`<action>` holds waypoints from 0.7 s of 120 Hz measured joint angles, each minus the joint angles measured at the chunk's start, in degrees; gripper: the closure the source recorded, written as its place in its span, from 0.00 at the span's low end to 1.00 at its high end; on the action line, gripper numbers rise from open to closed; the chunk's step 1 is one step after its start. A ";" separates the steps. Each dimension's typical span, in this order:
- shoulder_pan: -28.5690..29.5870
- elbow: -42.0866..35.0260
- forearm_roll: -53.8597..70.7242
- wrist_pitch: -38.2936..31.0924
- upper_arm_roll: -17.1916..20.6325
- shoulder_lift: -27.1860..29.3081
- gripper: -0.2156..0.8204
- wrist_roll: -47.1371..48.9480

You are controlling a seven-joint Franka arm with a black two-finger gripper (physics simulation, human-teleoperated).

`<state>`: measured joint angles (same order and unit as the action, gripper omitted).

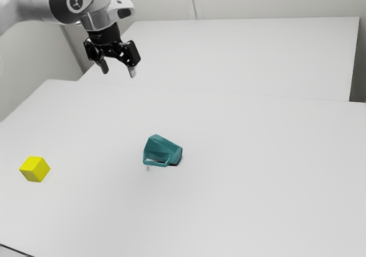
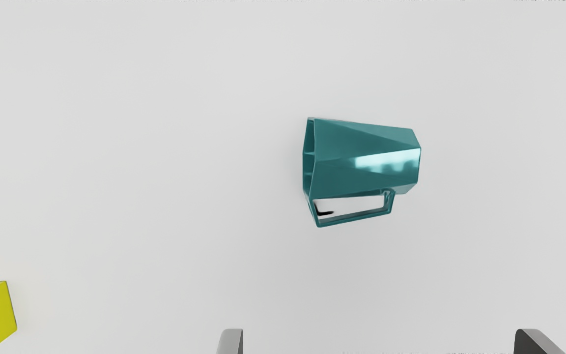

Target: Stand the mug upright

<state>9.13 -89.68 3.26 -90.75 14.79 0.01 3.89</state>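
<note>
Exterior view: teal mug [image 1: 163,148] lies on its side on the surface [image 1: 240,200], mouth [image 2: 308,164] facing approx. 9 o'clock, handle [image 1: 157,164] approx. 6; flat facets prob. keep it from rolling. We've our jaws wide open w/ nothing in 'em, well above the surface, prob. for clearance. From the jaws, mug's at approx. 5 o'clock & lower, yellow cube [image 1: 35,169] approx. 7.

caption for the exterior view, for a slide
Open pincer above a white table, with a teal mug on its side and a yellow cube.
</note>
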 joint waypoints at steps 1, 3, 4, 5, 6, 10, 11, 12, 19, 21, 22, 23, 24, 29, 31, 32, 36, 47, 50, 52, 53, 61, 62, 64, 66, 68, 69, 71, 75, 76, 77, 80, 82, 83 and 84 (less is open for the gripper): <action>-0.11 0.00 0.02 0.01 -0.07 0.11 0.21 0.02; -0.30 0.00 0.05 0.04 -0.17 0.28 0.21 0.07; -0.40 0.00 0.06 0.05 -0.21 0.35 0.21 0.09; -0.50 0.01 0.07 0.06 -0.26 0.41 0.21 0.11; -0.59 0.01 0.09 0.08 -0.30 0.46 0.21 0.13; -0.96 0.01 0.13 0.13 -0.44 0.56 0.21 0.20; -1.04 0.01 0.14 0.14 -0.47 0.58 0.21 0.21; -1.11 0.01 0.14 0.15 -0.48 0.59 0.21 0.23; -1.54 0.01 0.16 0.21 -0.53 0.69 0.21 0.33; -1.66 0.01 0.16 0.23 -0.55 0.72 0.21 0.36; -1.73 0.01 0.16 0.24 -0.56 0.74 0.21 0.37; -1.79 0.01 0.16 0.25 -0.57 0.75 0.21 0.38; -1.84 0.01 0.16 0.26 -0.58 0.76 0.21 0.40; -2.12 0.01 0.16 0.42 -0.64 0.79 0.21 0.45; -2.22 -0.01 0.15 0.47 -0.66 0.78 0.21 0.48; -2.27 0.00 0.15 0.49 -0.67 0.77 0.21 0.49; -2.43 -0.04 0.13 0.57 -0.70 0.76 0.21 0.53; -2.76 -0.74 -0.32 0.67 -0.83 0.73 0.21 0.68; -2.79 -1.42 -0.86 0.67 -0.86 0.71 0.21 0.76; -2.78 -1.85 -1.25 0.66 -0.87 0.68 0.21 0.80; -2.78 -2.09 -1.46 0.66 -0.88 0.64 0.21 0.82; -2.61 -4.75 -2.95 0.56 -0.86 0.67 0.21 0.93; -2.56 -5.14 -3.12 0.51 -0.85 0.71 0.21 0.94; -2.46 -6.02 -3.58 0.42 -0.83 0.84 0.21 0.95; -2.34 -6.98 -4.13 0.28 -0.83 1.05 0.21 0.96; -2.23 -7.94 -4.61 0.08 -0.83 1.21 0.21 0.97; -2.15 -8.47 -4.86 -0.03 -0.81 1.31 0.21 0.98; -1.99 -9.35 -5.36 -0.24 -0.81 1.47 0.21 0.99; -1.54 -11.10 -6.76 -0.63 -0.82 1.96 0.21 1.01; -1.40 -11.50 -7.11 -0.73 -0.82 2.06 0.21 1.01; -1.25 -11.91 -7.48 -0.87 -0.82 2.15 0.21 0.99; -0.70 -13.05 -8.55 -1.28 -0.83 2.34 0.21 0.89; -0.29 -13.75 -9.31 -1.55 -0.88 2.43 0.21 0.76; -0.05 -14.04 -9.66 -1.68 -0.90 2.46 0.21 0.70; 0.20 -14.35 -9.99 -1.81 -0.91 2.49 0.21 0.63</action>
<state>9.33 -104.03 -6.74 -92.56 13.88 2.50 4.53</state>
